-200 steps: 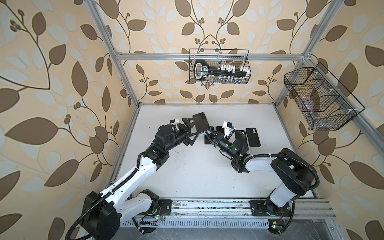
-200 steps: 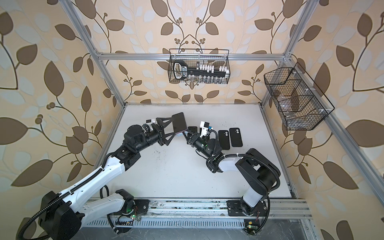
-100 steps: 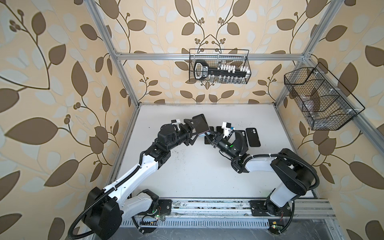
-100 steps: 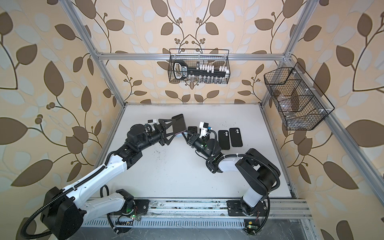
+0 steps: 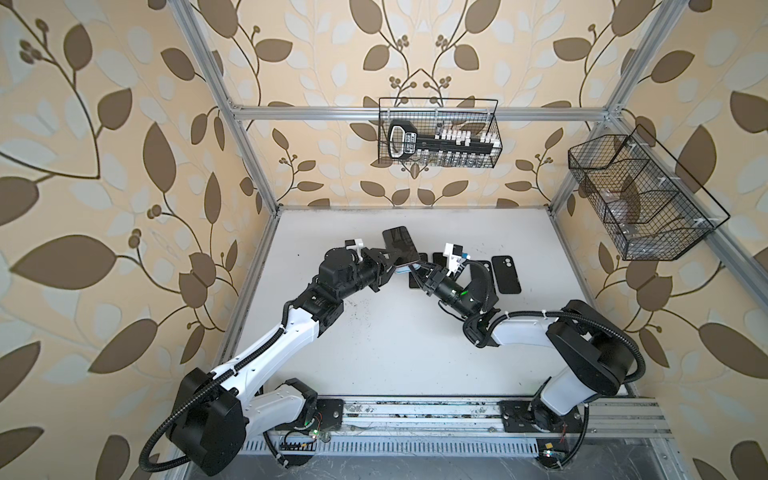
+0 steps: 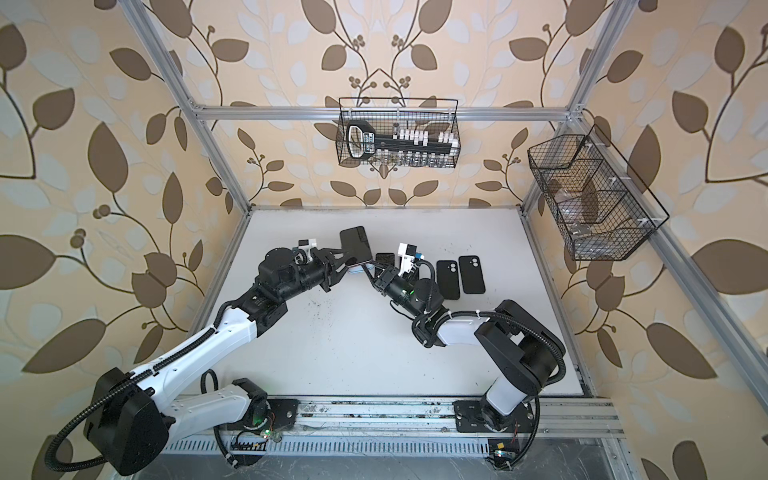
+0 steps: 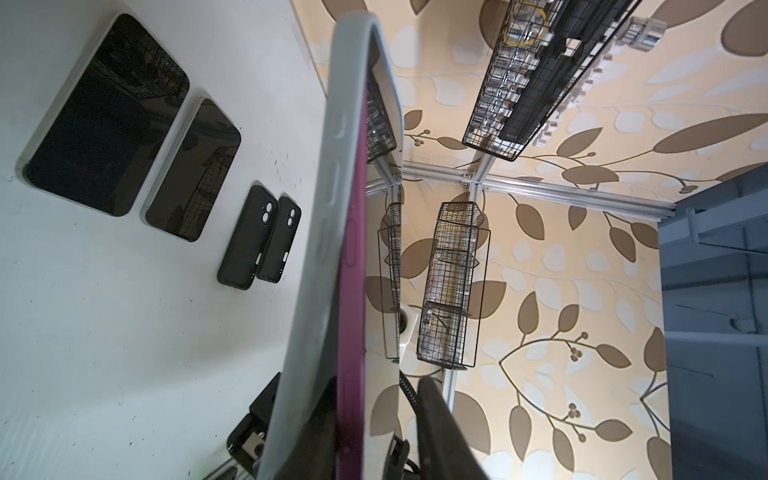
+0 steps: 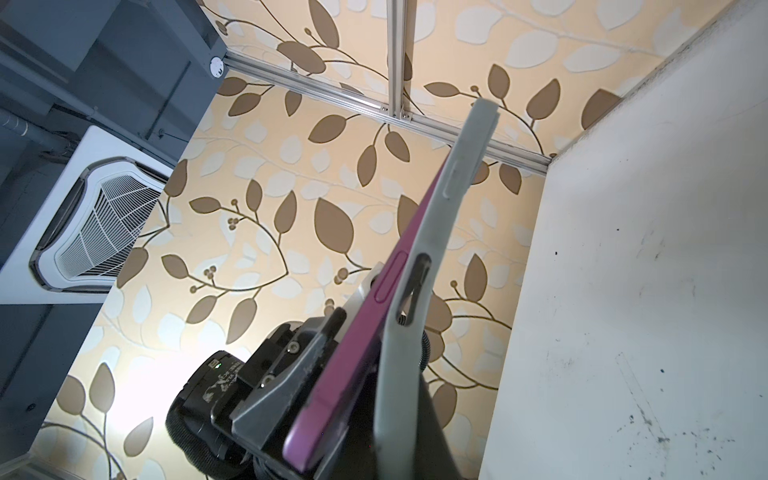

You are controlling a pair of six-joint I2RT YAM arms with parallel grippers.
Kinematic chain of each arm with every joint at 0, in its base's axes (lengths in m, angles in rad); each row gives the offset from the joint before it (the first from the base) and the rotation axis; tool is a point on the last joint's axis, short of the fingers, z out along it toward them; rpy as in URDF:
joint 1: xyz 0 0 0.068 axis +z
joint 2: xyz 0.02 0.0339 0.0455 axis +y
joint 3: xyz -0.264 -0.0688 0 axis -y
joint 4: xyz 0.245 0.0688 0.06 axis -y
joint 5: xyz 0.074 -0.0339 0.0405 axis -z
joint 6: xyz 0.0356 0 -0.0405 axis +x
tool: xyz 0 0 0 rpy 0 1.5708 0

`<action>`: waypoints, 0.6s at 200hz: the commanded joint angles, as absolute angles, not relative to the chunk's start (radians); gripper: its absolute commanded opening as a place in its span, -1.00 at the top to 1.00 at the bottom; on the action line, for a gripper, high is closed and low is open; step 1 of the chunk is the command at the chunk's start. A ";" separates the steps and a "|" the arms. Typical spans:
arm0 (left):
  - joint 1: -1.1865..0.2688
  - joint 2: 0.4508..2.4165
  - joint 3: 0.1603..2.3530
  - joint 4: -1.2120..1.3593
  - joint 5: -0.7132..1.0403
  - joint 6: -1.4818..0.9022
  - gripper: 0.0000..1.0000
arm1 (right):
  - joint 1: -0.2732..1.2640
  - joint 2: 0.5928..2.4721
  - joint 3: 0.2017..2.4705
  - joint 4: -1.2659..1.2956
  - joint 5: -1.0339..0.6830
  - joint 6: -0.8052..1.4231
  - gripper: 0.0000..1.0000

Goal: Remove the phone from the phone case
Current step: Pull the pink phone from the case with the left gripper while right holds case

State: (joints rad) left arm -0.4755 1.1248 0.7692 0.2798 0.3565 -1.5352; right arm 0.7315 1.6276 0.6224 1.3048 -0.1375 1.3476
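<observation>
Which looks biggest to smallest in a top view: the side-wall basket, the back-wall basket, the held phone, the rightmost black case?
1. side-wall basket
2. back-wall basket
3. held phone and rightmost black case: too alike, phone raised nearer camera.

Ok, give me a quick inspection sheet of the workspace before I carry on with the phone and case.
Surface: white table, dark scuffs and specks.
Job's things: magenta phone held off the table, its gripped end levered out of the grey case.
Clutter: two spare phones, screens up, and two black cases lying flat.
End effectors: right end effector shut on the grey case's edge; left end effector straddles the phone's end, grip unclear.
Cables: black conduits along both arms, no snag seen.
Surroundings: two wire baskets on leaf-patterned walls.
</observation>
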 commanded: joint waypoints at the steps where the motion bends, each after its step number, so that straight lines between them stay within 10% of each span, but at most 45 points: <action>1: -0.482 1.126 0.799 0.345 0.334 -1.526 0.68 | 0.746 1.598 0.617 1.382 -0.153 1.338 0.98; 34: -0.483 1.126 0.799 0.351 0.336 -1.532 1.00 | 0.746 1.604 0.617 1.384 -0.148 1.341 0.98; 120: -0.483 1.111 0.826 0.466 0.318 -1.613 1.00 | 0.749 1.621 0.586 1.359 -0.097 1.298 0.98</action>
State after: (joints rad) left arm -0.4789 1.1301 0.7692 0.3229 0.3561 -1.5806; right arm 0.7380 1.6272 0.6140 1.3155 -0.1112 1.3338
